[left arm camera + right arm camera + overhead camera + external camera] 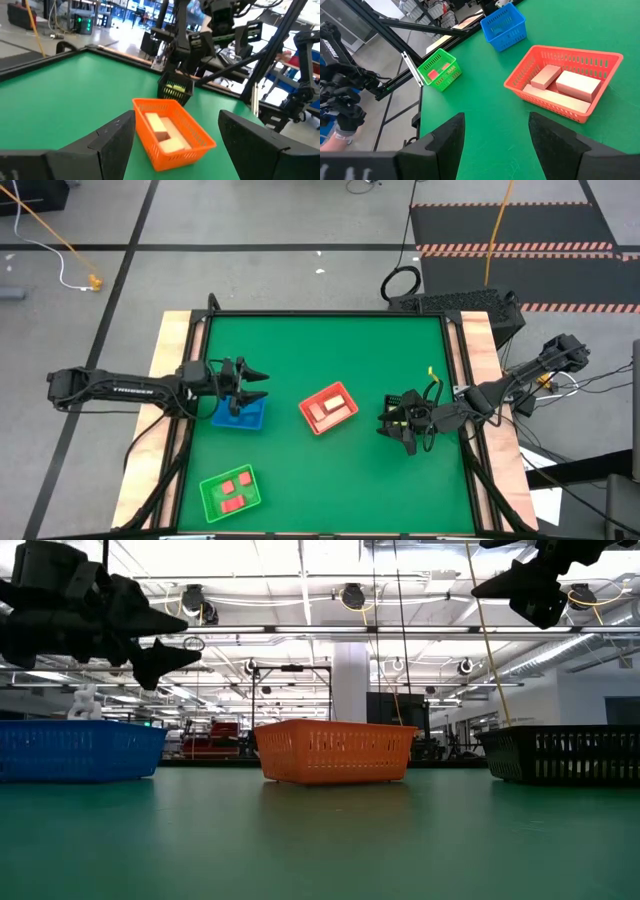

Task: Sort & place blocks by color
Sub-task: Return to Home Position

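Observation:
Pale tan blocks (pixel 565 85) lie in the red tray (pixel 328 408) at the table's middle. Red/pink blocks (pixel 233 492) lie in the green tray (pixel 206 498) near the front left. Yellow-green blocks (pixel 175 90) show in the black tray (pixel 181 98), which sits under my right arm. My left gripper (pixel 262 383) hangs open over the blue tray (pixel 250 418), pointing level toward the red tray, with nothing between its fingers. My right gripper (pixel 496 120) hangs open above the table at the right, also with nothing in it. The arm hides most of what the blue tray holds.
Bare green table (pixel 330 350) stretches behind the trays to the far edge, and more lies between the green tray and the right arm. Wooden rails (pixel 170 340) line the table's sides. In the low view, both grippers hang well above the tray rims.

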